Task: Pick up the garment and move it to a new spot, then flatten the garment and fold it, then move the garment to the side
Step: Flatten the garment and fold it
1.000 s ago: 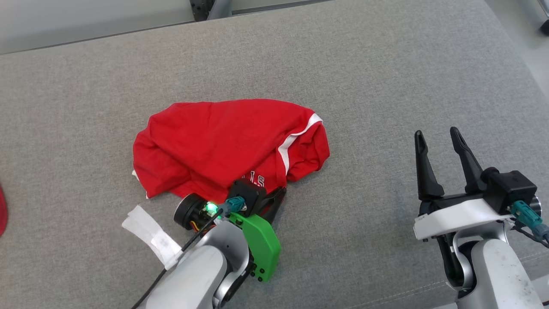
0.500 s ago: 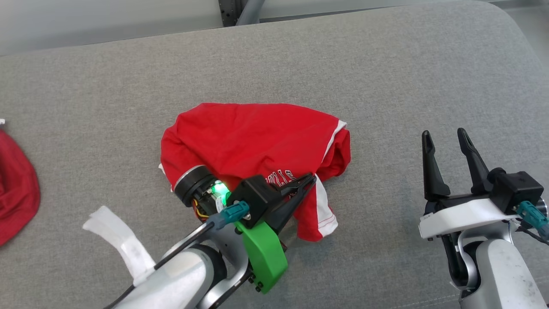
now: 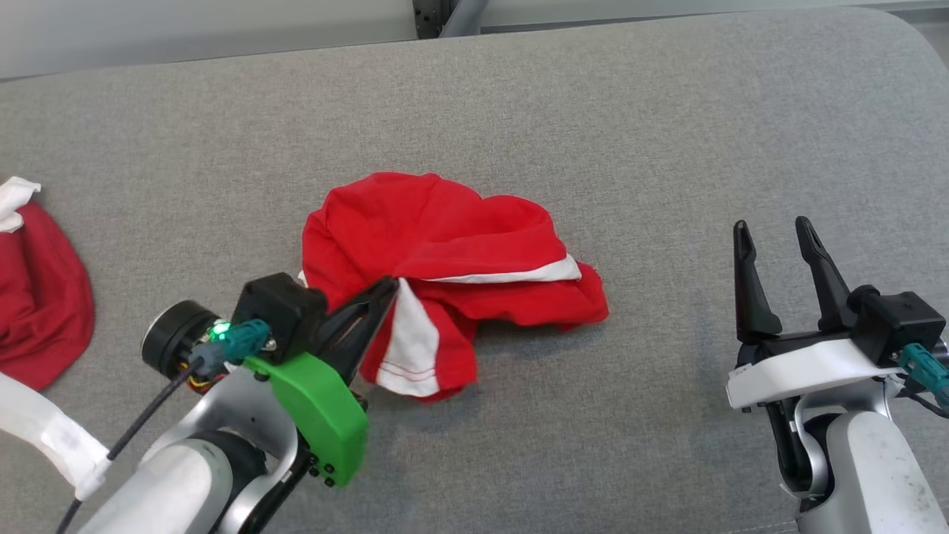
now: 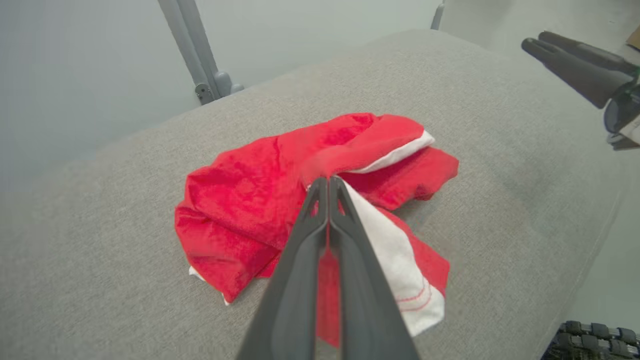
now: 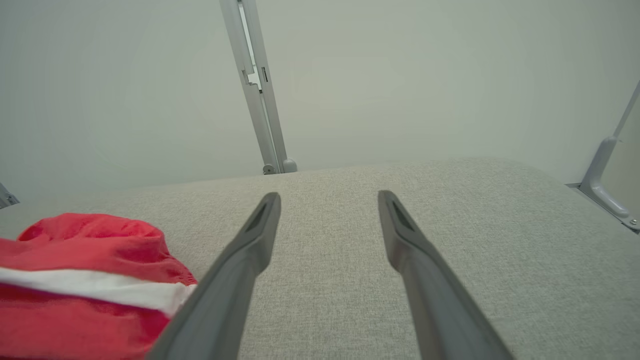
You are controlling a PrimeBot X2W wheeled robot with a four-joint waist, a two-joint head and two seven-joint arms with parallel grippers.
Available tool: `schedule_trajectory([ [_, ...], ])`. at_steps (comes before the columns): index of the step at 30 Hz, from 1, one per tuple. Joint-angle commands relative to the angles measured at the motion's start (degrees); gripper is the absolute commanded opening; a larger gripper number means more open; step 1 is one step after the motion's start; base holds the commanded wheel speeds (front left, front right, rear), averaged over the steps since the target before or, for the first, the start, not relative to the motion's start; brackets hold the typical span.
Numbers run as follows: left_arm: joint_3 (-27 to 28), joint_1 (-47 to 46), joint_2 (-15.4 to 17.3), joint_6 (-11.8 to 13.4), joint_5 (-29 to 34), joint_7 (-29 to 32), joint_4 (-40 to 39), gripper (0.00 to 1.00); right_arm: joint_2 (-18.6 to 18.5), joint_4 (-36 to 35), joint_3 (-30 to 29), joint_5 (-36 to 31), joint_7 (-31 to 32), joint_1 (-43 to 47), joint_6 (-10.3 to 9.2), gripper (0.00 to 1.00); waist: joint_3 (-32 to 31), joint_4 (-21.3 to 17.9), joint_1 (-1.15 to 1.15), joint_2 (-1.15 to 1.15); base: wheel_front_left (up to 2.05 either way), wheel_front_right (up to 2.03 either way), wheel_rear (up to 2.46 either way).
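The garment (image 3: 437, 245) is a crumpled red shirt with white stripes, lying in the middle of the grey padded surface (image 3: 593, 111). My left gripper (image 3: 391, 285) is shut on the garment's near edge, where a red and white flap hangs down toward me. From the left wrist, the pinched fabric bunches at the fingertips (image 4: 328, 182), and the garment (image 4: 260, 190) spreads beyond them. My right gripper (image 3: 771, 226) stands open over bare surface to the right, well apart from the cloth. The right wrist view shows its spread fingers (image 5: 327, 197) and the garment (image 5: 85, 250) at lower left.
Another red cloth (image 3: 37, 297) with a white bit lies at the left edge of the surface. A grey metal post (image 5: 257, 90) rises behind the far edge. Bare surface stretches to the right and beyond the garment.
The left gripper has lifted and dragged the garment's near edge leftward, turning a white-striped flap over and bunching the cloth. The head camera has shifted. The right gripper stayed open.
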Motion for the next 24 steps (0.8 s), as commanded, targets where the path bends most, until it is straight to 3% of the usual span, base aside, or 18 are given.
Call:
schedule_trajectory([
  [1,1.2,1.2,0.0,0.5,-1.5,-1.0,2.3,0.0,-0.1,-0.2,0.1,0.0,0.2,-0.2,0.0,1.0,0.6,-0.1,0.0,0.0,0.0,0.0,0.0],
  [8,2.8,-0.9,-2.0,-2.2,-2.6,-7.9,19.7,0.0,-0.1,-0.6,0.6,-0.2,0.6,-1.6,0.0,1.0,3.1,-1.1,0.0,0.0,0.0,0.0,0.0],
  [18,3.4,-7.4,-8.4,-5.7,-3.0,-18.8,40.2,0.0,-0.3,-0.8,1.2,-0.4,0.7,-2.6,0.0,1.0,4.7,-1.5,0.0,0.0,0.0,0.0,0.0],
  [22,3.1,-8.5,-9.2,-6.3,-2.6,-20.5,43.2,0.0,-0.3,-0.6,1.2,-0.4,0.8,-2.5,0.0,1.0,4.7,-1.4,0.0,0.0,0.0,0.0,0.0],
  [23,3.2,-8.7,-9.3,-6.2,-2.5,-21.2,43.8,0.13,-0.3,-0.6,1.2,-0.3,0.8,-2.5,0.0,1.0,4.6,-1.3,0.0,0.0,0.0,0.0,0.0],
  [24,3.3,-8.8,-9.6,-6.0,-2.3,-22.1,44.3,0.47,-0.3,-0.5,1.1,-0.4,0.9,-2.4,0.0,1.0,4.4,-1.2,0.0,0.0,0.0,0.0,0.0],
])
